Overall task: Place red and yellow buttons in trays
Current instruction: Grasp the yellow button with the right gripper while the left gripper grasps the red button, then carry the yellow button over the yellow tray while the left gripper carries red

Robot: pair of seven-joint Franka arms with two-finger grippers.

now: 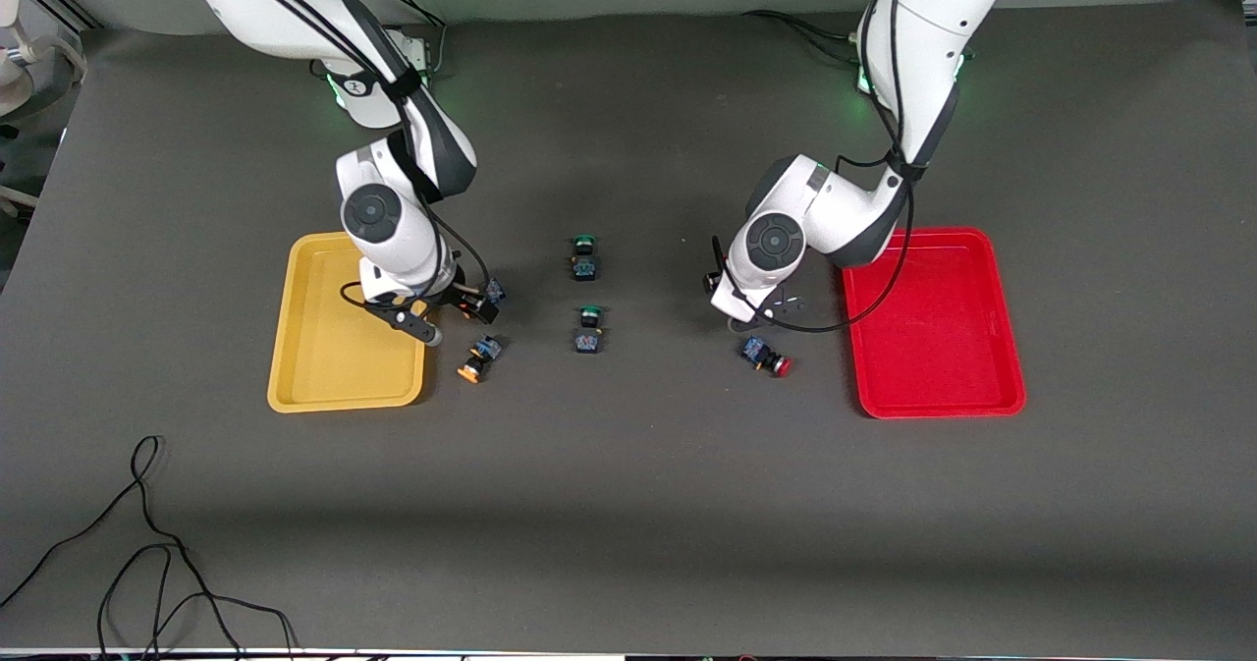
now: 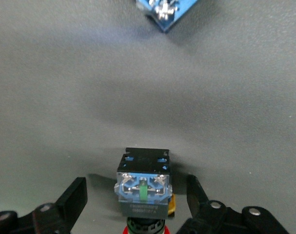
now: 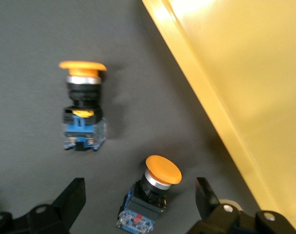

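A: Nearest the camera, spotting a loose yellow button (image 1: 474, 358) on its side just beside the yellow tray (image 1: 314, 386), and a loose red button (image 1: 766, 356) near the red tray (image 1: 982, 406), toward the left arm's end. Seeing nothing in either tray yet

B: Farther up, finding the right gripper (image 3: 139, 195) still raised at the yellow tray's edge, open above a second yellow button (image 3: 152, 192), not pinching. As for the left gripper (image 2: 135, 192): spread either side of a second red button (image 2: 144, 187)

A: Worried about anything?

B: Closing on the tilted round cap instead of the square body, probably. Could squirt the second yellow button out against the tray rim, or into the loose one lying near

A: Hard to make out?

B: Can't see the red cap whole, cut off at the edge of the left wrist view. Can't see much of either gripper's button from the front, with the arms covering them. Farthest, leaving alone two green buttons (image 1: 584, 256) between the arms
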